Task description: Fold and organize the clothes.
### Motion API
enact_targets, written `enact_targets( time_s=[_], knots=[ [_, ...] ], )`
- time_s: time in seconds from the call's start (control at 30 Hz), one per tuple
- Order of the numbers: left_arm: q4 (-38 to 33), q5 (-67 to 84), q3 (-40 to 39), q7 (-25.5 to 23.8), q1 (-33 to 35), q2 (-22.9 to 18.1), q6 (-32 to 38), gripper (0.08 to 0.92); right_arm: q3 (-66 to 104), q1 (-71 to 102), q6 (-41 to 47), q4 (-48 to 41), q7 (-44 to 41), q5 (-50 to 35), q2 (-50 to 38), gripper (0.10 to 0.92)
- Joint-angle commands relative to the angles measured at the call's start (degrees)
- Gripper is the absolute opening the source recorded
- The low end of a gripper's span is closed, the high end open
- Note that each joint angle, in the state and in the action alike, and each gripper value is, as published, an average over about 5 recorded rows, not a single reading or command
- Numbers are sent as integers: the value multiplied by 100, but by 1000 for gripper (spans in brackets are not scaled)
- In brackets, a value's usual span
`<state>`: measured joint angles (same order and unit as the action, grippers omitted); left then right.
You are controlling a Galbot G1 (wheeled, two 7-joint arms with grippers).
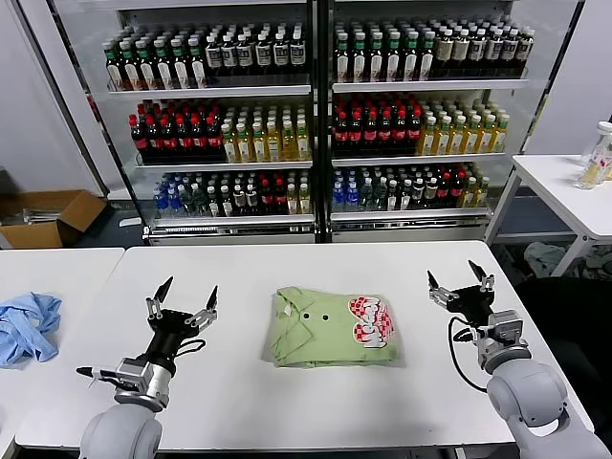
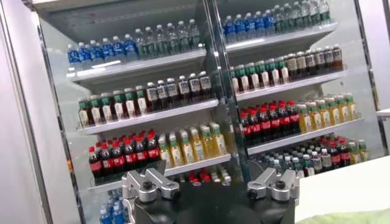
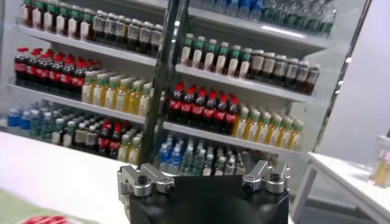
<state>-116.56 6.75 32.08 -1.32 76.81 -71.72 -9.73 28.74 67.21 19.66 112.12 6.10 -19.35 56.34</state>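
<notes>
Inspecting from the near edge of the table (image 1: 316, 421) outward: both arms are drawn back and raised, one at each side of the work. The left gripper (image 1: 186, 295) stands over the near-left part of the table, fingers spread wide and pointing forward, holding nothing. The right gripper (image 1: 459, 277) stands toward the right edge, likewise spread and empty. Neither touches fabric.

Between them, near the middle of the table, lies the shirt (image 1: 320, 330). It is light green and lies flat as a compact, roughly rectangular bundle, with its collar and two dark buttons toward the left and the red-and-white patch (image 1: 371, 321) toward the right. Its long axis runs left to right, roughly parallel to the near edge. Some layered edges show along the near side, slightly uneven.

Governing relation: the shirt lies inward of both grippers, to the right of the left one and to the left of the right one. The two stand about equally apart from it; I cannot rank them with confidence.

Judgement: folding appears essentially complete; what remains, if anything, is tidying or placing the bundle.

On the adjoining table at far left rests a crumpled blue cloth (image 1: 26, 327), not part of this job. Beyond the far edge stand glass-fronted coolers (image 1: 316, 115) stocked with bottled drinks, and a cardboard box (image 1: 48, 215) on the floor at left.
</notes>
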Motion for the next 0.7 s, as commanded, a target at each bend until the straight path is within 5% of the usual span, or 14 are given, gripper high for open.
enact_targets(
  time_s=[0.03, 0.7],
  knots=[
    [512, 103, -23, -70, -403, 64, 111, 823, 286, -117, -561, -471, -249, 450, -3, 822],
    [762, -347, -276, -74, -788, -166, 444, 823, 299, 34, -982, -505, -239, 1100, 49, 823]
  ],
)
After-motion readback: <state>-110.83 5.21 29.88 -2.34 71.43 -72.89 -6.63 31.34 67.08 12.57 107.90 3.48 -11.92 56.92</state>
